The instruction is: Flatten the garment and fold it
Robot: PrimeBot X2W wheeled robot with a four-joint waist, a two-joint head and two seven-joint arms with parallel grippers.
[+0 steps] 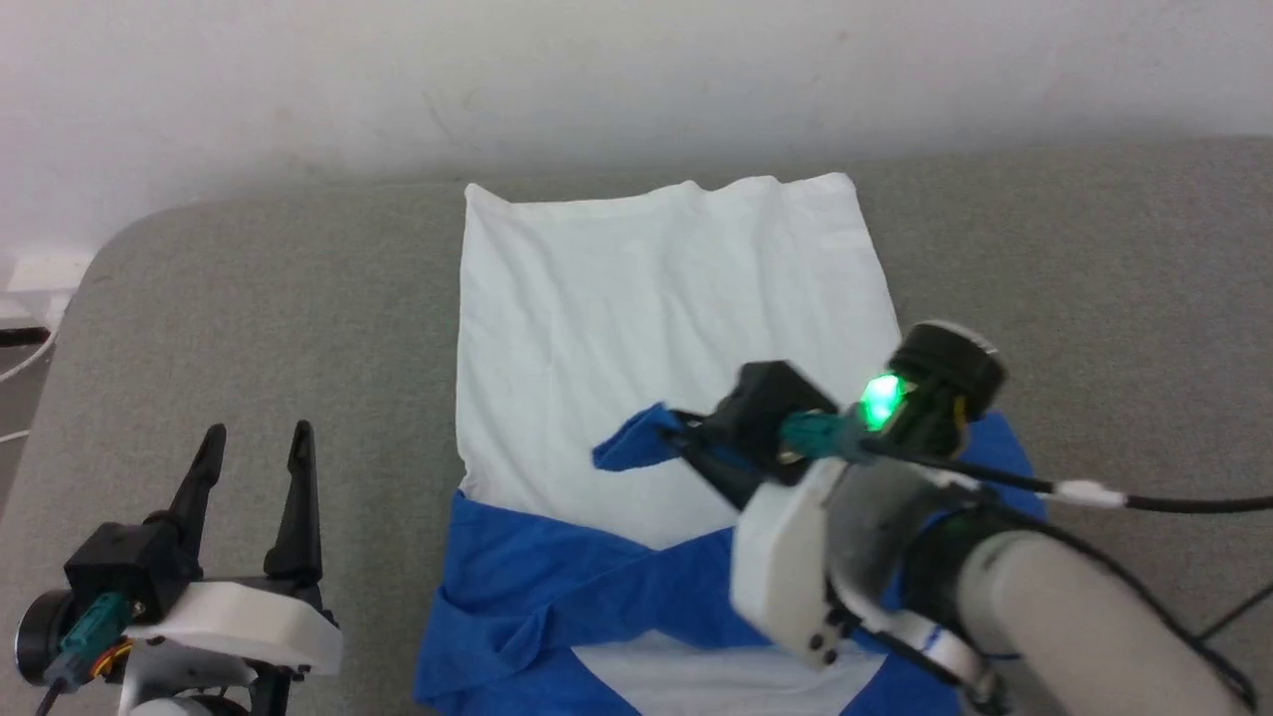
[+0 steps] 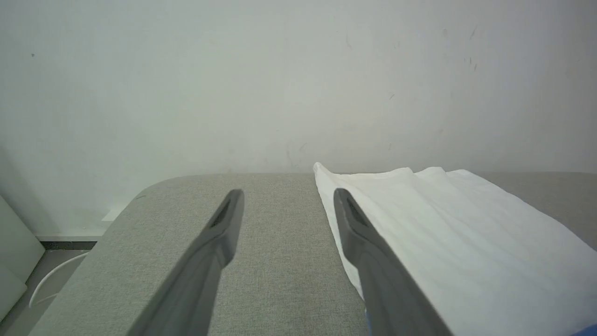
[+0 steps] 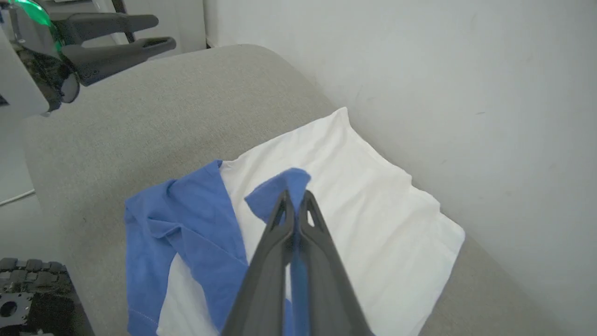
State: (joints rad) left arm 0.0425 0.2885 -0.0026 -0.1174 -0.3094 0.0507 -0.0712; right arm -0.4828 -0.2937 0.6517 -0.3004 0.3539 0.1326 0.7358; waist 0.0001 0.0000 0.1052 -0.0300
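We see the right pincer (image 1: 686,443) just right of the middle of the head view, its two dark fingers pressed together on a blue sleeve (image 1: 627,447) of the garment (image 1: 656,318). In the right wrist view the right pincer (image 3: 295,196) shows blue cloth running down the narrow slit between its fingers, and the end of the blue sleeve (image 3: 275,186) pokes out past the tips, over the white body of the garment (image 3: 364,210). A green light (image 1: 880,398) glows on that wrist, and a black cable (image 1: 1144,497) leads off to the right edge.

The garment lies in the middle of the grey cloth-covered table (image 1: 249,318). Its white body is spread smooth toward the top of the frame, with the far edge close to the pale wall (image 1: 597,80). A second blue sleeve (image 1: 537,577) is folded across the lower part, rumpled at the lower left.

The left pincer (image 1: 259,433) sits in the lower left of the head view, fingers apart and gripping nothing. It is over bare table, well apart from the blue cloth. In its own wrist view the left pincer (image 2: 288,193) points at the wall, with the white edge of the garment (image 2: 443,233) to the right of the table (image 2: 261,261) cloth.
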